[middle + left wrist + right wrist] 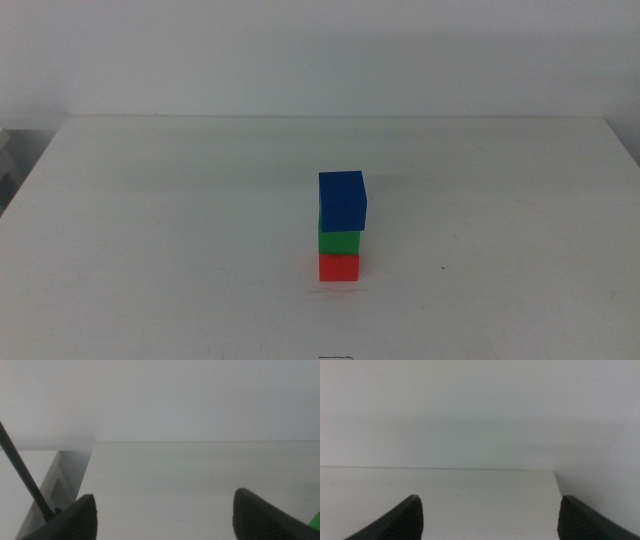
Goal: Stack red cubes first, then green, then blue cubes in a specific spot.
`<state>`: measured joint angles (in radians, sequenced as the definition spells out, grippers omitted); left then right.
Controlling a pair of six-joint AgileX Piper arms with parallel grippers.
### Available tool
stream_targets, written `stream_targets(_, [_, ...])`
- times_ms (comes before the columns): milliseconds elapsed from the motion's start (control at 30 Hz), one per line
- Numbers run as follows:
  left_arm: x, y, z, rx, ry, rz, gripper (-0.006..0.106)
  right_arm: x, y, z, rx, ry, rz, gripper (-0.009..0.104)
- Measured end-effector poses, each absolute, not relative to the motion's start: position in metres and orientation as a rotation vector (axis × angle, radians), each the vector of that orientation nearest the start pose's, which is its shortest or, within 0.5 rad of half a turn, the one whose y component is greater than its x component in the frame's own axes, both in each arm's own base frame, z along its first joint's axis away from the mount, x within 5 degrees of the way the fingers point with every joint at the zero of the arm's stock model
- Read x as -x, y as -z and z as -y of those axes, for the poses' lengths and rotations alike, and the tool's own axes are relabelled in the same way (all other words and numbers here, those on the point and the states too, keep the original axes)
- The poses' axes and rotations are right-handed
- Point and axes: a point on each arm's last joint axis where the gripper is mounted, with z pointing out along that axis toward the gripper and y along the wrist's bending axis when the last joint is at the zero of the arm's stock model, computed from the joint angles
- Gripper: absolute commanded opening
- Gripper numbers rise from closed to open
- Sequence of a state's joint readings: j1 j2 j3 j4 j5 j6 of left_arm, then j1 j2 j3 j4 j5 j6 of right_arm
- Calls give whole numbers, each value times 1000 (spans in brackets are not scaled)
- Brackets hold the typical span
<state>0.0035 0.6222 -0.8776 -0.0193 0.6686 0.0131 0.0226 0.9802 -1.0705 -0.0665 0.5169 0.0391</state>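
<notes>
Since all three cubes already stand in one column, the lines below take the red cube as the landmark.

Red cube (339, 267): flat on the table (150, 230), at the bottom, because it was due first; it marks the chosen spot.
Green cube (339, 241): directly on the red cube, squarely over it, second in order.
Blue cube (343, 201): topmost, two levels above the red cube, turned a little off square and overhanging slightly to one side; judged steady enough.
Stack: order red, green, blue looks complete.
Left gripper (162, 515): jaws spread wide, empty, well away from the red cube; a green sliver at its view's edge may be the green cube.
Right gripper (490, 517): jaws wide apart, empty, far from the red cube, still moving.
</notes>
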Motion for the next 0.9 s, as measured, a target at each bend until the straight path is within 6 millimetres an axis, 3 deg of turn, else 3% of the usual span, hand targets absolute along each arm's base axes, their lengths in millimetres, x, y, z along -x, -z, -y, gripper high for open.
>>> stream_targets(167, [-106,-395,1,-2,10,-1849,91,-183,-415,-1,24,40,-1847,91])
stream_targets(333, [-102,-381,0,1,8,-1718,91,-150,-392,0,27,37,-1806,91])
stream_targets(467, [-91,-360,0,2,7,-1650,91,-120,-357,0,27,37,-1822,91])
stream_targets(633, [-70,-325,0,3,6,-1619,91,-86,-299,1,29,37,-1847,91])
stream_targets(733, [-59,-301,0,3,6,-1613,91,-70,-259,1,29,38,-1871,91])
stream_targets(900, [-49,-257,0,3,6,-1622,91,-55,-212,2,29,38,-1870,91])
